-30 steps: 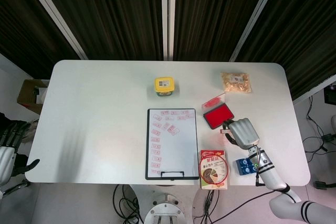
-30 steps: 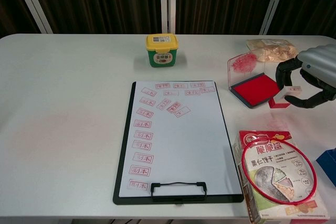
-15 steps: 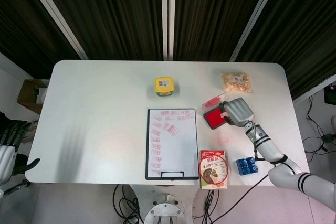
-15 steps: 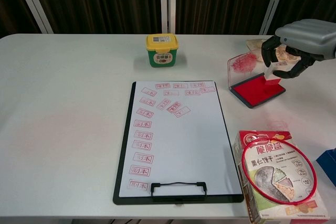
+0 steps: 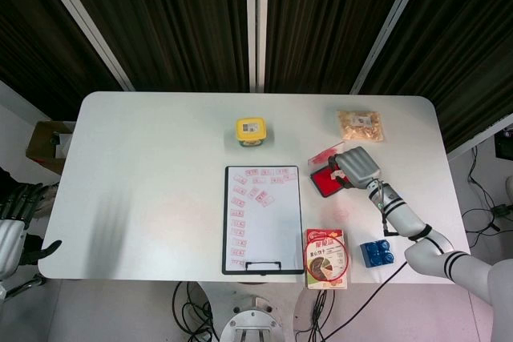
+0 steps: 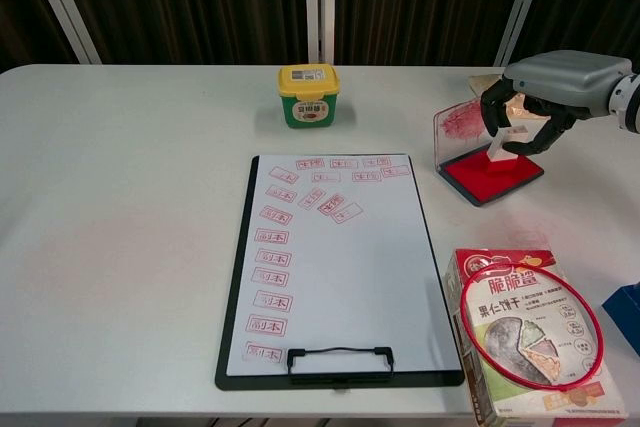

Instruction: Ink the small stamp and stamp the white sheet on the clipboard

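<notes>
My right hand [image 6: 548,89] hovers over the open red ink pad [image 6: 492,173] and pinches the small white stamp [image 6: 503,141] between thumb and fingers. The stamp's lower end hangs just above the red pad; whether it touches is unclear. The pad's clear lid [image 6: 458,125] stands upright at its left. In the head view the same hand [image 5: 357,166] covers the pad's right side [image 5: 322,181]. The black clipboard [image 6: 237,277] lies at the table's centre. Its white sheet [image 6: 360,277] bears several red stamp marks along the top and left. My left hand [image 5: 14,226] hangs off the table's left edge, holding nothing.
A green jar with a yellow lid [image 6: 308,94] stands behind the clipboard. A snack bag [image 5: 360,126] lies at the back right. A printed snack box with a red ring [image 6: 530,332] sits right of the clipboard, with a blue block [image 5: 377,253] beside it.
My right hand has carried the stamp from right of the ink pad back and leftward, over the pad. The left hand has stayed still.
</notes>
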Available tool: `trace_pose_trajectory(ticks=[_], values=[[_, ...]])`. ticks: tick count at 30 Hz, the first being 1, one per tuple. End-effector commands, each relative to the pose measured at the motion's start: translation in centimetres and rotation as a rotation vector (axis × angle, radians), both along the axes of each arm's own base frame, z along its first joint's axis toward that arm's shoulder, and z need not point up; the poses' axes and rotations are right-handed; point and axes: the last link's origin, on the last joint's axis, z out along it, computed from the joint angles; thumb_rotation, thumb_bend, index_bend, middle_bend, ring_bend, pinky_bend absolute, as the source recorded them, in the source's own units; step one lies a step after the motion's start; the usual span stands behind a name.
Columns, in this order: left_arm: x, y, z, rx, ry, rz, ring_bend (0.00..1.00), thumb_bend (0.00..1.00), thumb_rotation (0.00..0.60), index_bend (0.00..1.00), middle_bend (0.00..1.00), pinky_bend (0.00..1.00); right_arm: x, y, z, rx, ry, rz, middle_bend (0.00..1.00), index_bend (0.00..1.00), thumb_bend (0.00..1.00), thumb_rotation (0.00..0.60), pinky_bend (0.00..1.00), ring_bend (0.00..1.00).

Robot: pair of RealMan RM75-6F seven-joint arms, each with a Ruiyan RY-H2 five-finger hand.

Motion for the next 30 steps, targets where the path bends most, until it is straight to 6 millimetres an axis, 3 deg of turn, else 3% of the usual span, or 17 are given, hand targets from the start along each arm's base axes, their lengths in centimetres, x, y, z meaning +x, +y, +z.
trace_pose_trajectory(ticks=[1, 21, 25, 30], values=[[0.0, 0.1, 0.0, -0.002, 0.000, 0.000, 0.07, 0.00, 0.600, 0.11, 0.09, 0.16, 0.0, -0.2, -0.3, 0.020, 0.017, -0.008, 0.86, 1.00, 0.54, 0.600, 1.00, 0.93], [-0.3, 0.2, 0.0, -0.004, -0.014, 0.009, 0.07, 0.00, 0.600, 0.10, 0.09, 0.16, -0.4, -0.3, -1.5, 0.028, 0.054, -0.022, 0.87, 1.00, 0.49, 0.600, 1.00, 0.93], [-0.3, 0.2, -0.1, -0.003, -0.015, 0.008, 0.07, 0.00, 0.600, 0.10, 0.09, 0.16, -0.2, -0.4, -0.9, 0.008, 0.023, -0.019, 0.87, 1.00, 0.49, 0.600, 1.00, 0.93], [-0.3, 0.1, 0.0, 0.002, -0.016, 0.009, 0.07, 0.00, 0.600, 0.10, 0.09, 0.16, 1.3, 0.2, 2.0, -0.046, -0.118, 0.012, 0.87, 1.00, 0.49, 0.600, 1.00, 0.93]])
